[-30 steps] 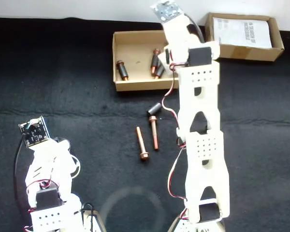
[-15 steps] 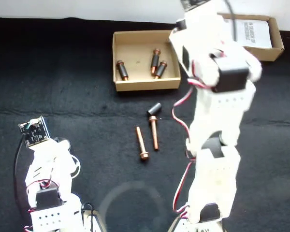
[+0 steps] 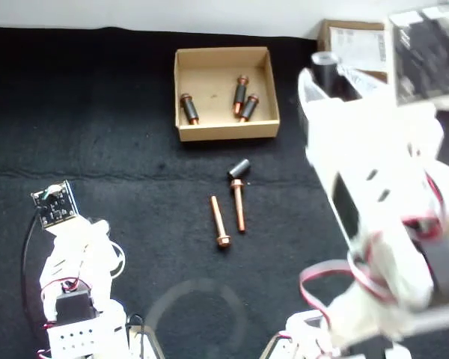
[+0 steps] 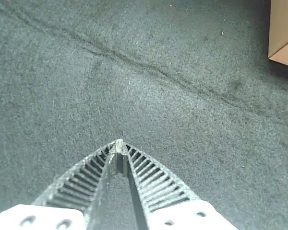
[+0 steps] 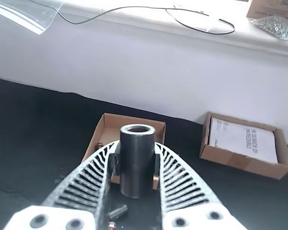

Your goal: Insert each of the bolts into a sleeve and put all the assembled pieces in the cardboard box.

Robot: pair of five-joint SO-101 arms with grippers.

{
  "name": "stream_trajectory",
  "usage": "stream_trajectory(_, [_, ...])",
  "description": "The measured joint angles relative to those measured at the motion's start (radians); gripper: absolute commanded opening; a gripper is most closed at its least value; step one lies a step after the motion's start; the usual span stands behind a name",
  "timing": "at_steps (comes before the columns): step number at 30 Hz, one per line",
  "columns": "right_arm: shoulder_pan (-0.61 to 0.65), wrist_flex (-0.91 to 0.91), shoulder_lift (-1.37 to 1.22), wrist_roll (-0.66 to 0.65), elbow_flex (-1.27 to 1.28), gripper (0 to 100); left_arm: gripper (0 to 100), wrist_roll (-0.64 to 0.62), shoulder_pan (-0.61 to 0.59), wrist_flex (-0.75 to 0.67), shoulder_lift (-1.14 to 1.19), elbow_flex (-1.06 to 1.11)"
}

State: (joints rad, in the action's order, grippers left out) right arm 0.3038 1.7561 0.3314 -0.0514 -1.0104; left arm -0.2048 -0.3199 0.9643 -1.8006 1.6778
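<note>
From above, three assembled pieces (image 3: 188, 108) are lying in the box (image 3: 213, 78). A bolt (image 3: 219, 221), a second bolt (image 3: 239, 204) and a loose sleeve (image 3: 239, 168) are lying on the mat (image 3: 112, 120) near it.

At the left wrist, the left gripper (image 4: 119, 146) is hovering over the mat, jaws pressed together.

At the right wrist, the right gripper (image 5: 136, 152) is pinching a held sleeve (image 5: 136, 167) upright.

Three sleeved bolts (image 3: 188, 108) lie in the cardboard box (image 3: 217, 86), two bare bolts (image 3: 219, 220) outside.
</note>
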Motion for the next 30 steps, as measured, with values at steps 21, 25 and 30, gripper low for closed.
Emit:
stream_trajectory(21, [0.000, -0.115, 0.802, 0.157, 0.899, 0.6, 1, 0.153, -0.018, 0.173, 0.000, -0.192])
stream_trajectory(25, [0.000, -0.250, 0.987, 0.157, 1.198, 0.6, 1, 0.207, -0.018, 0.322, 0.000, -0.350])
stream_trajectory(30, [0.000, -0.482, 1.252, 0.157, 1.620, 0.6, 1, 0.204, 0.020, 0.502, -0.003, -0.605])
